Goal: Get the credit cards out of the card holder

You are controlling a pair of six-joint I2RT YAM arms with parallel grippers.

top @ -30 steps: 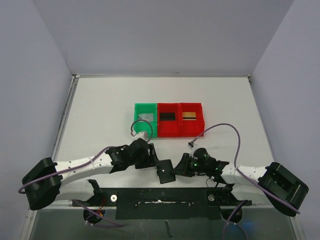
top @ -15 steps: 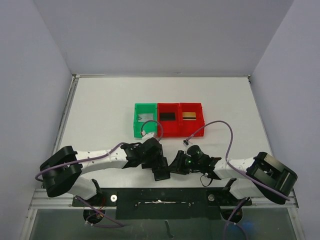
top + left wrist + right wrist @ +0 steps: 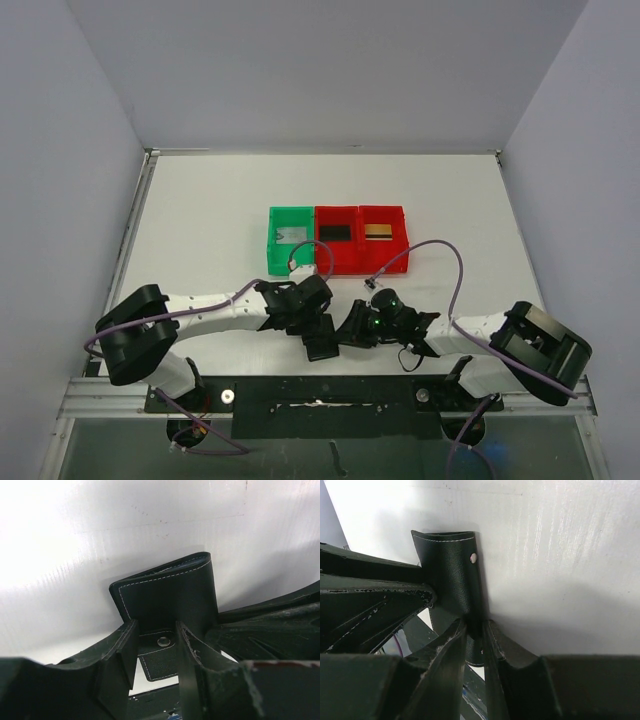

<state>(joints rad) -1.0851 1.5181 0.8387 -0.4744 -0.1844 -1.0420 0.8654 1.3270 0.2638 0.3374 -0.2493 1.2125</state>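
Observation:
The card holder (image 3: 321, 347), a small black folded wallet, is at the table's near edge between my two grippers. In the left wrist view the card holder (image 3: 170, 595) faces the camera, and its strap tab with the metal snap (image 3: 163, 641) shows between the parted jaws of my left gripper (image 3: 156, 627). My right gripper (image 3: 474, 625) is shut on one edge of the card holder (image 3: 450, 575). The credit cards lie apart: a pale grey card (image 3: 291, 234), a black card (image 3: 334, 233) and a gold card (image 3: 378, 231).
A green bin (image 3: 272, 250) and two red bins (image 3: 358, 262) stand side by side at mid table and hold the cards. A black rail (image 3: 330, 395) runs along the near edge. Purple cables (image 3: 440, 250) arch over the arms.
Both arms have moved slightly closer together with the card holder between them. The left arm's base link has swung right. The cards in the bins have not moved.

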